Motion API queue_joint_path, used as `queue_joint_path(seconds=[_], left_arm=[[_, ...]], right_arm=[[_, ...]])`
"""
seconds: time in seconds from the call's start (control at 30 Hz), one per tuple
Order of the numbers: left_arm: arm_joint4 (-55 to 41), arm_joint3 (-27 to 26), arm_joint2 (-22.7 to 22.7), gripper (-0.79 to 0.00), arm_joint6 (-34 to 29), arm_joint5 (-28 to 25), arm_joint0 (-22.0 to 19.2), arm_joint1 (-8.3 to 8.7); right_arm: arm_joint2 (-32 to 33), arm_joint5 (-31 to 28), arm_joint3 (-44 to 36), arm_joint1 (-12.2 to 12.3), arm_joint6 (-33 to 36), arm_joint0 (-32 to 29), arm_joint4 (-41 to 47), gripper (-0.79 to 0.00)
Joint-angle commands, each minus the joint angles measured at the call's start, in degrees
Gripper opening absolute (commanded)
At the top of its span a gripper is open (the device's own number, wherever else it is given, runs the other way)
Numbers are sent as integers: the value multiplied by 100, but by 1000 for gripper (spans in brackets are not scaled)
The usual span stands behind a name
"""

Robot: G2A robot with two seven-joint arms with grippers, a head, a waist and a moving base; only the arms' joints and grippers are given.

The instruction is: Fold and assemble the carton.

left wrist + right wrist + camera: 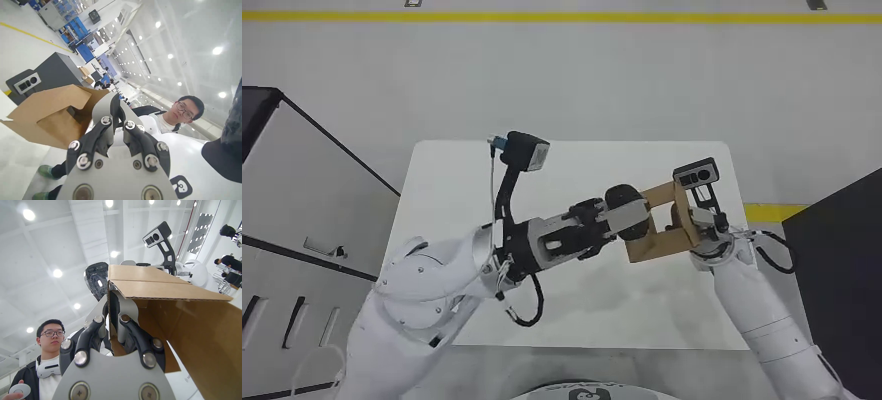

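A brown carton (660,242) is held between the two arms over the right middle of the white table (572,170). It stands open as a four-walled sleeve, and in the top view the table shows through it. In the left wrist view a flap bends into the opening.

The right hand (111,302) is clamped on the carton's right wall. The cardboard runs edge-on between its fingers (128,308), one inside the carton and one outside.

The left hand (115,99) is at the carton's left wall. Its fingers (103,109) are drawn together with the tips meeting, and the wall lies just beside them. Whether they pinch any cardboard cannot be told.
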Motion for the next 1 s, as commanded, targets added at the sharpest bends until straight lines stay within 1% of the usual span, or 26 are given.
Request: queue_joint_path(seconds=[0.0, 0.2, 0.23, 0.27, 0.3, 0.37, 0.5, 0.6, 0.73, 0.97], left_arm=[[401, 0, -25, -785, -72, 141, -95, 16], [388, 0, 4, -785, -85, 107, -76, 16], [565, 0, 30, -785, -207, 143, -108, 27], [607, 0, 85, -785, -336, 230, -134, 33], [448, 0, 128, -785, -349, 288, -155, 23], [76, 0, 180, -785, -307, 403, -201, -1], [-261, 0, 197, -785, -200, 770, -302, -25], [-287, 0, 232, -785, -183, 1005, -364, -29], [-30, 0, 290, -785, -295, 1378, -479, -11], [7, 0, 324, -785, -302, 1569, -542, -5]], right_arm=[[20, -21, 15, -1, 0, 6, -44, -785], [17, -5, -1, -3, -33, 2, -42, -785], [12, 27, -16, -9, -121, -26, -58, -785], [25, 2, 7, -13, -145, -42, -119, -785], [30, -12, -7, -22, -121, -48, -114, -785], [38, -24, 49, -42, -58, -52, -57, -785], [21, -21, 95, -86, 0, -24, -44, -785], [3, -21, 95, -118, 0, -15, -76, -785], [19, -21, 97, -155, 0, -19, -104, -785], [74, -21, 74, -217, 0, -48, -166, -785]])
